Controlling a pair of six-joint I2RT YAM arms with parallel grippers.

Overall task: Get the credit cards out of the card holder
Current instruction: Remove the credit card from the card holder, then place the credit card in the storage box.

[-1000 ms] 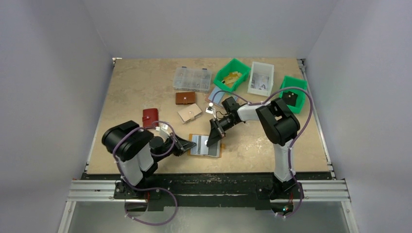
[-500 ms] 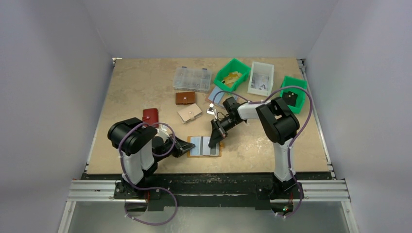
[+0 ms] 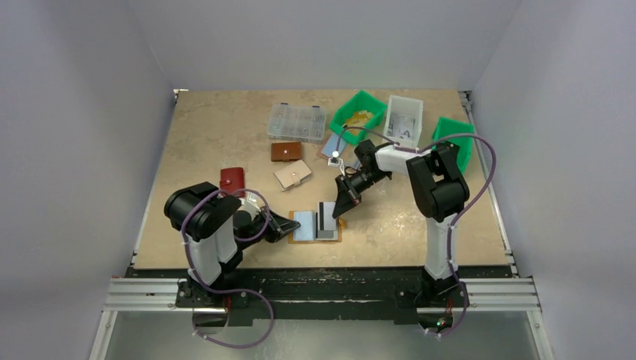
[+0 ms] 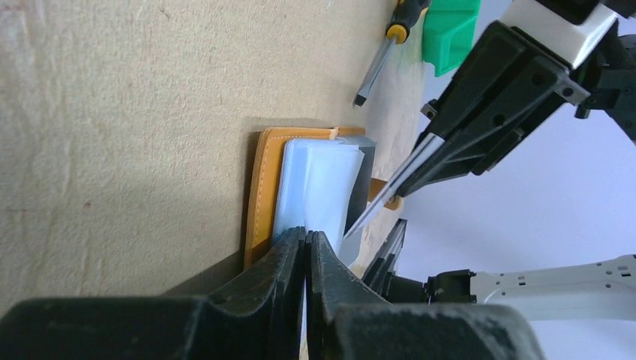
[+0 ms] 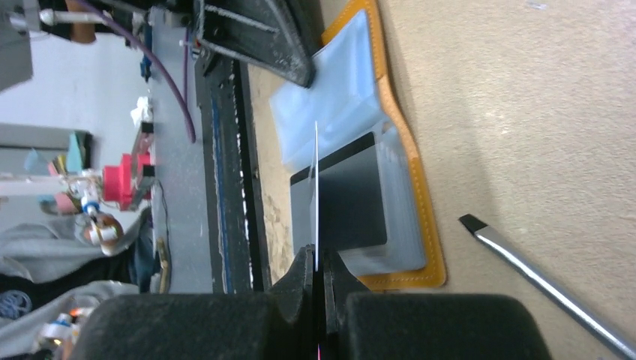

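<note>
The mustard card holder (image 3: 315,226) lies open near the table's front edge, with its pale blue slots (image 4: 315,180) facing up. My left gripper (image 3: 294,225) is shut on the holder's left half, its tips (image 4: 306,234) on the pale blue sleeve. My right gripper (image 3: 340,211) is shut on a thin silvery credit card (image 5: 316,195). It holds the card on edge just above the holder's right half, and the card also shows in the left wrist view (image 4: 390,184). A dark grey card (image 5: 345,199) lies on the right half.
A screwdriver (image 5: 540,281) lies just beyond the holder. Behind it are a red wallet (image 3: 232,180), a brown wallet (image 3: 286,151), a beige wallet (image 3: 292,174), a clear organiser box (image 3: 298,121), green bins (image 3: 358,112) and a white bin (image 3: 403,120).
My right gripper has moved slightly back and to the right, holding a card above the holder. The holder turned slightly. My left gripper stays at its left edge.
</note>
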